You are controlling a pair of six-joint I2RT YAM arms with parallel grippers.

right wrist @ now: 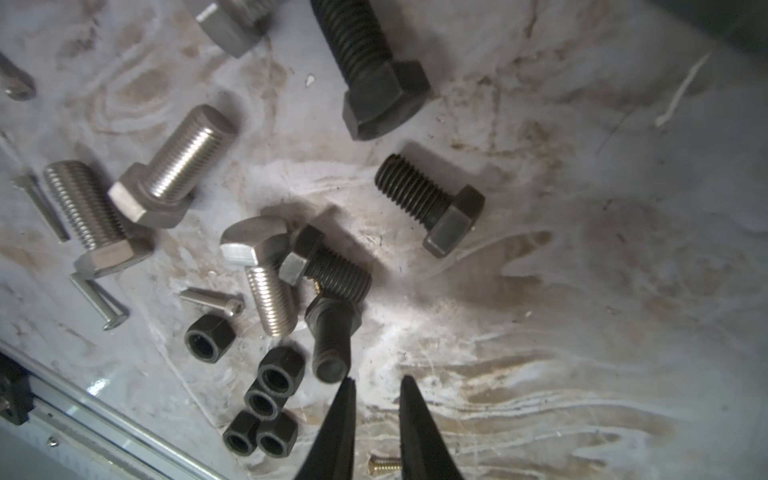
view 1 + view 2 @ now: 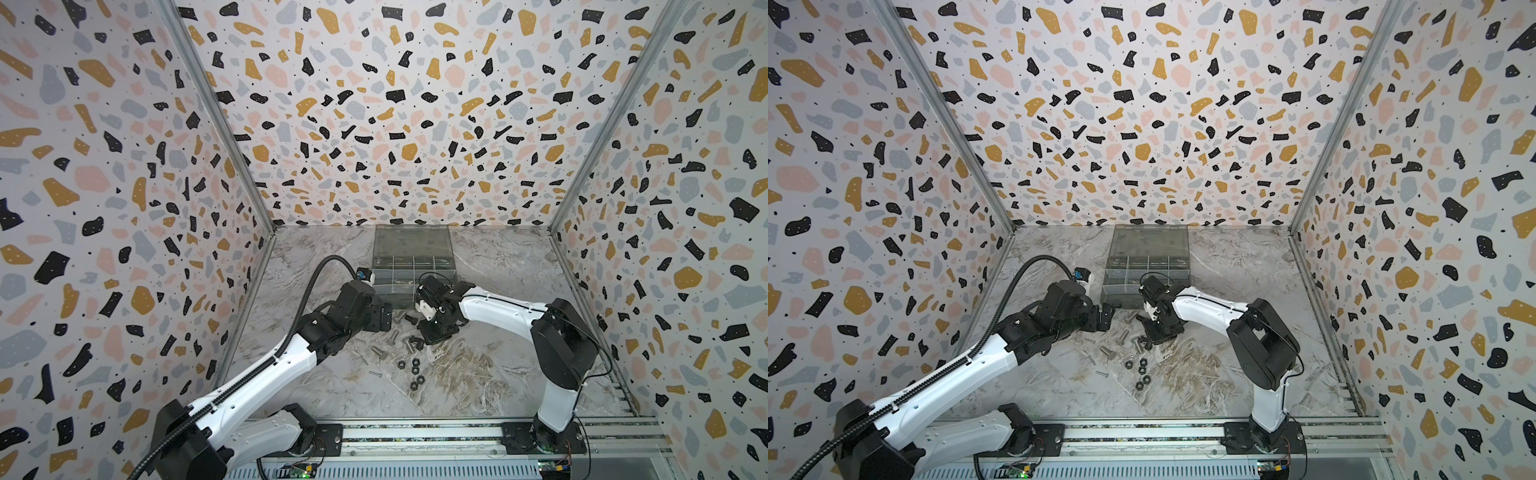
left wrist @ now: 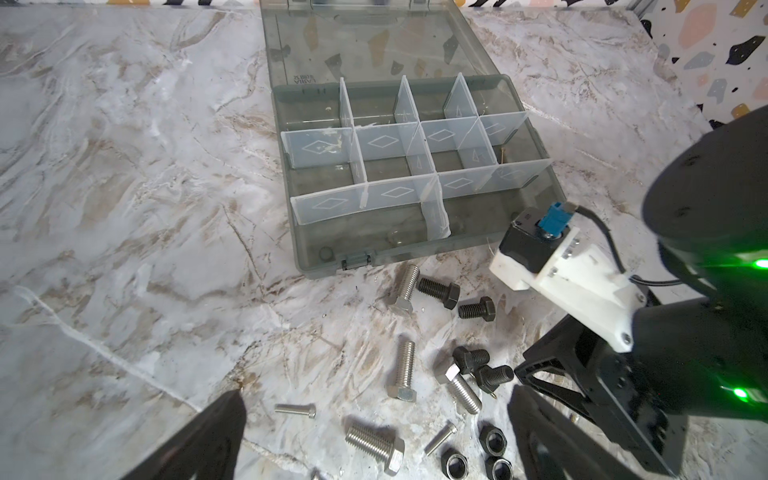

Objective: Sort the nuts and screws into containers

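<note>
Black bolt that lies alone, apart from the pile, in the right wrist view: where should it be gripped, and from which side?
Probably the threaded shaft, pinched across its width from straight above. The bolt lies flat, with bare table on both sides of the shaft, so there is room to close on it. The hex head offers slanted faces, likely less sure.

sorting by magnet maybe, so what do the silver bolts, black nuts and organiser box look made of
Silver bolts: likely steel, bright finish, glinting threads. Black nuts: metal, probably dark-coated, dull matte faces. Organiser box: smoky grey plastic, see-through walls and dividers.
</note>
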